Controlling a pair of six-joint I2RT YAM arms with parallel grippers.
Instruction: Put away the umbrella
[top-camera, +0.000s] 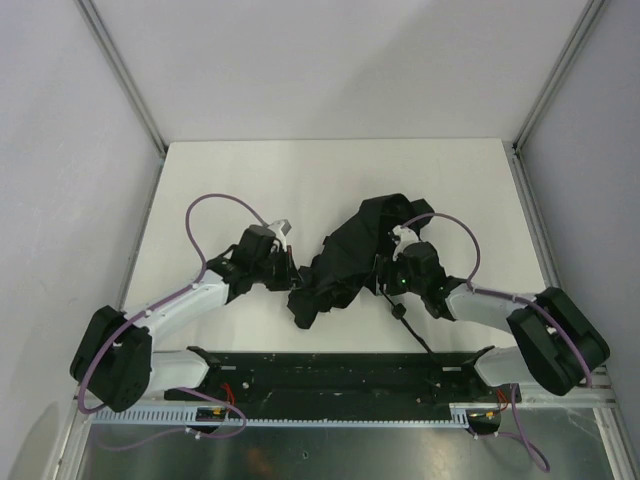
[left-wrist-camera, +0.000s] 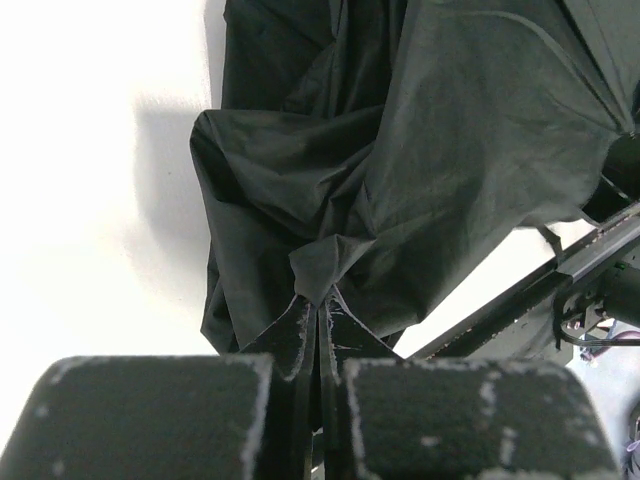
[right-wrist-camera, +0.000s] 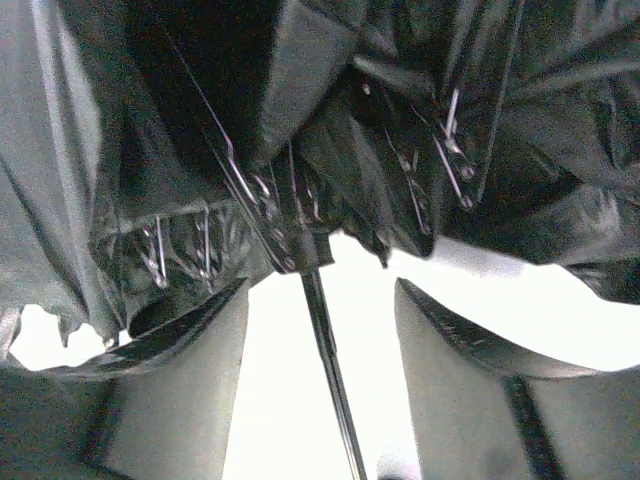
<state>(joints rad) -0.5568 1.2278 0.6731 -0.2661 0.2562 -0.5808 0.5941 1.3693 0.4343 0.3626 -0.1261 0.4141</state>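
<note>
The umbrella (top-camera: 345, 262) lies as a crumpled heap of black fabric on the white surface (top-camera: 200, 180), about midway across it and between the two arms, with its higher, bunched end toward the far right and a looser tail of cloth trailing toward the near left. The left fingers (top-camera: 285, 265) reach in from the left side of the heap; in the left wrist view these left fingers (left-wrist-camera: 295, 330) are clenched together, pinching a small pointed fold of the umbrella (left-wrist-camera: 450, 150) cloth right at their tips. The right fingers (top-camera: 392, 268) sit against the right side of the heap. Seen from the right wrist, the right fingers (right-wrist-camera: 190, 340) are spread apart and released, with the umbrella (right-wrist-camera: 120, 150) canopy hanging just above them, thin metal ribs (right-wrist-camera: 455, 150) showing among the folds, and a slim dark rod (right-wrist-camera: 325, 340) running down through the gap between them, touching neither side.
</note>
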